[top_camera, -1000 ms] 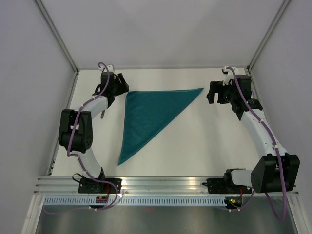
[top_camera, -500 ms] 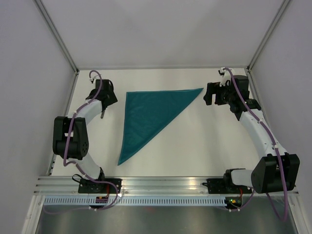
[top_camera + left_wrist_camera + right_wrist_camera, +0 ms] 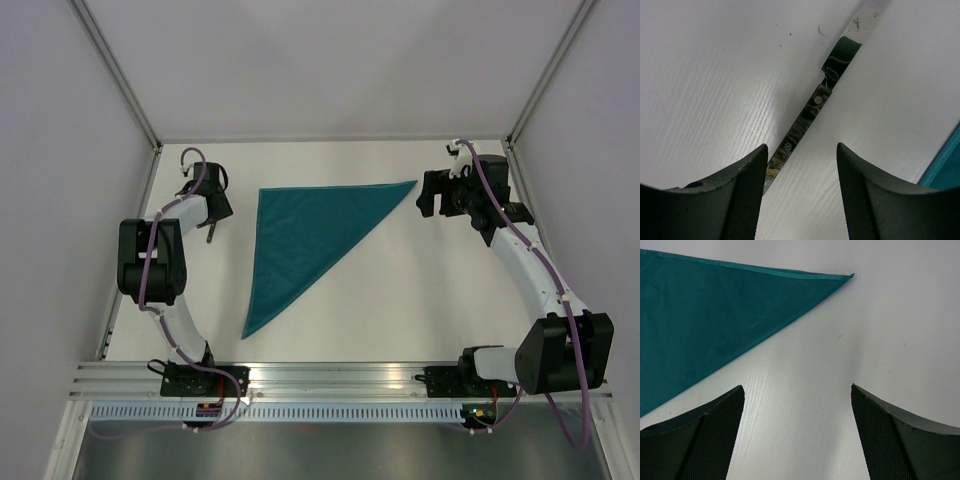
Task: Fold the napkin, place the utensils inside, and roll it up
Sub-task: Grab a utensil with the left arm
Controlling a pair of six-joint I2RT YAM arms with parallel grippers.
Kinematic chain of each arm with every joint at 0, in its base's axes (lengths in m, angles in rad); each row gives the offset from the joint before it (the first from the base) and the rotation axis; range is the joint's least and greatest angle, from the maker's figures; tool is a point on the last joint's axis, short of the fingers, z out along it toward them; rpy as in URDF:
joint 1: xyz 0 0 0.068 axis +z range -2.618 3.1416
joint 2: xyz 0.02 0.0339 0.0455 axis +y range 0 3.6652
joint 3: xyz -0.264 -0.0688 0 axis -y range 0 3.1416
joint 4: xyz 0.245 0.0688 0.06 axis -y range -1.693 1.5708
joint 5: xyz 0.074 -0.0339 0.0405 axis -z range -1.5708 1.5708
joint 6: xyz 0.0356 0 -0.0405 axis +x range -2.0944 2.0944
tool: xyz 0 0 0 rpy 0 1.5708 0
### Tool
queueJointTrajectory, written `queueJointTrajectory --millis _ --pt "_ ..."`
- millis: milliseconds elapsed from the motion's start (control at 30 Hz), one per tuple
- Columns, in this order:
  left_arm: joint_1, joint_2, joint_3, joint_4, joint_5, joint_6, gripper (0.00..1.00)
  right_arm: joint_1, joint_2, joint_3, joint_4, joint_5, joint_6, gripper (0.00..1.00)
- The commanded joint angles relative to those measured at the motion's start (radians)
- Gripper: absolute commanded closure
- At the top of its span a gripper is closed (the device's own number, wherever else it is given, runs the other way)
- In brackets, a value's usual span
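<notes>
One utensil (image 3: 805, 119) lies diagonally between the spread left fingers (image 3: 747, 200); right fingers (image 3: 705, 440), also spread, face the napkin (image 3: 700, 315) tip.

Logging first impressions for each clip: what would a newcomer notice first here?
The teal napkin, folded into a triangle, lies in the middle of the white table. To its left, the open left gripper frames a dark-handled utensil; the open right gripper points at the napkin's far right corner.

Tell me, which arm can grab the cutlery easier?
Left. The left arm holds open jaws over the utensil, which lies just left of the napkin. The right arm sits across the cloth, by its right corner.
</notes>
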Motion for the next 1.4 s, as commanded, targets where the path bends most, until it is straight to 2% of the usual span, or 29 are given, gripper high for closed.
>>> queueJointTrajectory --millis 0,300,333,733,967,1100,1367 --pt "0.01 0.044 0.078 -0.029 0.002 0.059 0.38 0.005 -0.002 0.019 -0.001 -0.016 0.007 0.08" --pt "0.016 0.144 0.194 -0.079 0.036 0.133 0.4 0.005 -0.002 0.017 -0.001 -0.031 0.005 0.08" --pt "0.048 0.156 0.204 -0.082 0.041 0.137 0.4 0.005 -0.004 0.017 0.0 -0.032 0.005 0.08" --pt "0.075 0.199 0.219 -0.119 0.122 0.15 0.46 0.005 -0.01 0.017 0.0 -0.029 0.007 0.08" --pt "0.071 0.204 0.217 -0.133 0.136 0.145 0.62 0.005 -0.012 0.017 -0.001 -0.028 0.008 0.08" --pt "0.074 0.207 0.224 -0.141 0.137 0.144 0.64 0.005 -0.015 0.016 0.0 -0.026 0.01 0.08" --pt "0.073 0.219 0.233 -0.148 0.147 0.136 0.78 0.006 -0.019 0.013 0.0 -0.02 0.008 0.08"
